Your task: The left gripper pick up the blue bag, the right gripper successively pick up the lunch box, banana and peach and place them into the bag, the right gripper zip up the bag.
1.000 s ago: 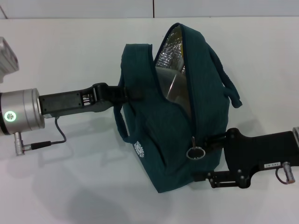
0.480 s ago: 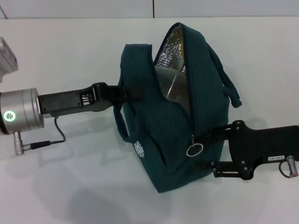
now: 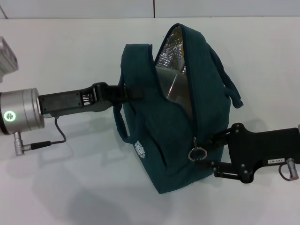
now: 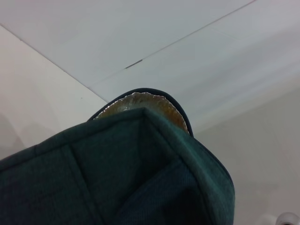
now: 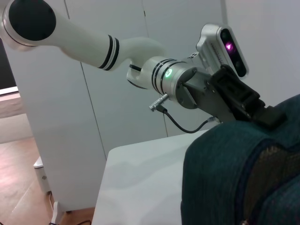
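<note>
Gripping the blue bag (image 3: 173, 117) at its upper left edge, the left gripper (image 3: 123, 93) holds it on the bench (image 3: 70, 183); the right gripper (image 3: 211, 150) meets the zipper pull (image 3: 197, 153), jaws' state unclear.

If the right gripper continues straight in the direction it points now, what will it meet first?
The right gripper points toward the robot's left, at the blue bag. It would probably meet the bag's side near the zipper ring first; it looks already against the fabric, though depth is unclear.
</note>
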Controlling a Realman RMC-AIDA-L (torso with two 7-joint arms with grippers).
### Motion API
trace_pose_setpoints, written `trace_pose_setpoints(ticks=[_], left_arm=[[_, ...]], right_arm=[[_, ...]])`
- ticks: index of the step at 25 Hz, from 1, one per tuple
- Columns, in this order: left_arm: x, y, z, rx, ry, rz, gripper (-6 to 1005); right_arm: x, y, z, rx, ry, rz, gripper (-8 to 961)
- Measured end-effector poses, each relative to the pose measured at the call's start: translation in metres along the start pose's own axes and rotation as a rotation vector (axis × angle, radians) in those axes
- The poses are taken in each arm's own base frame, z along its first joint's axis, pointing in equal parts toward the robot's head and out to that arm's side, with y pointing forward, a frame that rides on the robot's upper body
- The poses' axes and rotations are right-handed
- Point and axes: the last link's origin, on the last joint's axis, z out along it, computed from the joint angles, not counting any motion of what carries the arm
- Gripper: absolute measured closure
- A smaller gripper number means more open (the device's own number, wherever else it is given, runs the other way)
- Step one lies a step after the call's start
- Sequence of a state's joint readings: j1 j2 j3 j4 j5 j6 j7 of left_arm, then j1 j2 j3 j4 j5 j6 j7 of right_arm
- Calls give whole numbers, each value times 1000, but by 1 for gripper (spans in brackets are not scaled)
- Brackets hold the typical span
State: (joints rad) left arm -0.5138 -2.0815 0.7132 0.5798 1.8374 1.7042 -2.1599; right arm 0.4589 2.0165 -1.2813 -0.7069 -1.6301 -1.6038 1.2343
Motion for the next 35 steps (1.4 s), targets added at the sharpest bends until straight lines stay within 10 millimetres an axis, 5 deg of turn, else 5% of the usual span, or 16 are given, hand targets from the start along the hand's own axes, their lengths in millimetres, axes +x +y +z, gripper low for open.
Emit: trace_pose_setpoints(ticks=[14,20,35], left_arm=[[-2,-1,-1,1,2,-5,952],[-2,-1,-1,2,3,-5,952],[-3,-3,-2,2,22,19,947]], right_arm=[[2,0,3,9,0,-1,715],[2,-2,2,16,3,0,932],[-16,7,-17,40,-63,-85,951]])
